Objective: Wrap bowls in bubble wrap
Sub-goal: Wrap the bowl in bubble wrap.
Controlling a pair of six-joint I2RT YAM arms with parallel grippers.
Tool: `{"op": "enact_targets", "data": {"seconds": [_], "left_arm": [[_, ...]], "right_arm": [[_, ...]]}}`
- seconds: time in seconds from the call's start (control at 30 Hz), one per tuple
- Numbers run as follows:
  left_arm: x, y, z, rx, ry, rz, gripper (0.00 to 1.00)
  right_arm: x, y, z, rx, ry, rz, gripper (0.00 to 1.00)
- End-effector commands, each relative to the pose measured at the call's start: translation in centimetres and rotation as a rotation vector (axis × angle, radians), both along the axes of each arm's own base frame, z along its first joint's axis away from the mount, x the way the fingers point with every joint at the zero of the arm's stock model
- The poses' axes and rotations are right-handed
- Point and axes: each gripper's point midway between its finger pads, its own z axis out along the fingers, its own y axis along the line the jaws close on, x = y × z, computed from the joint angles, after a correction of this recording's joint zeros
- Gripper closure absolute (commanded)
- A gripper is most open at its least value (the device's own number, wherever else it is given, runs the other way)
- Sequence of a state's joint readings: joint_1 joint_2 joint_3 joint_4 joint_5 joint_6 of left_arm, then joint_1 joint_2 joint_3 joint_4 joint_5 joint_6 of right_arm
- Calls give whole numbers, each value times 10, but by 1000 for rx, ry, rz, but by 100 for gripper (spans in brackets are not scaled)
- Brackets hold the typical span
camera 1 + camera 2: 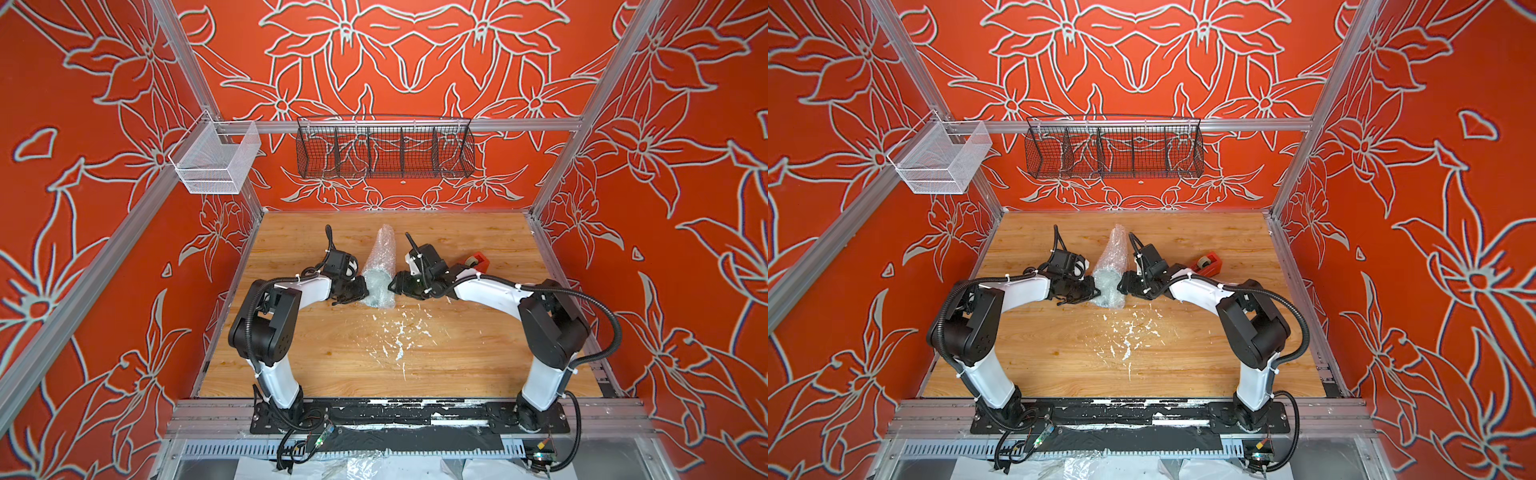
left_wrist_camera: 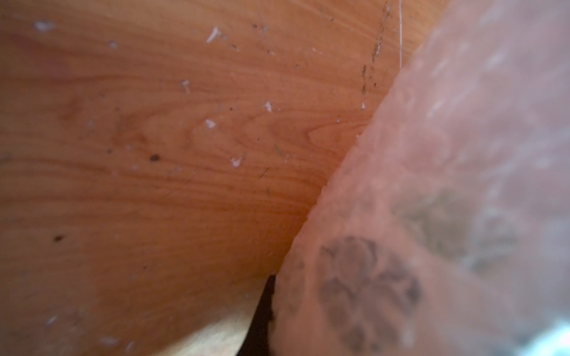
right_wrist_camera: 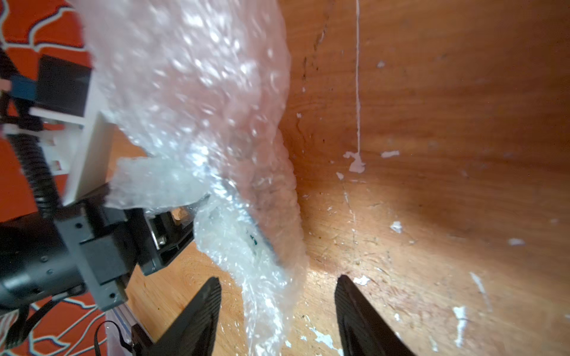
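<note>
Walls (image 1: 415,62) all round are loud orange-red with big grey-white flower outlines, framed in aluminium rails (image 1: 519,124). A black wire basket (image 1: 384,149) and a white mesh basket (image 1: 216,160) hang off those rails, over a wood-grain tabletop (image 1: 478,365) with white flecks (image 1: 399,332).

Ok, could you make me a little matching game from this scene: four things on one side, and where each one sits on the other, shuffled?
Things:
1 bubble wrap bundle
2 red tape dispenser
3 black wire basket
4 white mesh basket

Places:
A hanging mid-way along the back rail
B on the wooden table, partly hidden by the right arm
C hanging at that rail's left end
D on the table, between the left gripper and the right gripper

Pairs: 1-D, 2-B, 3-A, 4-C
</note>
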State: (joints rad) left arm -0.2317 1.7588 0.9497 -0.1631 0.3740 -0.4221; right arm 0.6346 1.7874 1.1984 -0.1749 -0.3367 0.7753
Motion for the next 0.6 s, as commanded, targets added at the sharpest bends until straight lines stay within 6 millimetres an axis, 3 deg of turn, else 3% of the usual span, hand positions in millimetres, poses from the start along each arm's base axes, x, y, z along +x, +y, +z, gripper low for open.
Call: {"op": "enact_targets", "data": {"seconds": [0.0, 0.23, 0.37, 0.57], "left_arm": [[-47, 23, -22, 143, 158, -20, 100], [-84, 14, -25, 145, 214, -57, 100], [-94, 7, -26, 143, 227, -78, 100], [-101, 5, -26, 157, 237, -85, 100]], "right_arm": [[8, -5, 29, 62, -83, 40, 34], [28, -6, 51, 182, -149, 127, 25], [44, -11, 48, 166, -140, 106, 22], [71, -2, 39, 215, -99, 90, 22]]}}
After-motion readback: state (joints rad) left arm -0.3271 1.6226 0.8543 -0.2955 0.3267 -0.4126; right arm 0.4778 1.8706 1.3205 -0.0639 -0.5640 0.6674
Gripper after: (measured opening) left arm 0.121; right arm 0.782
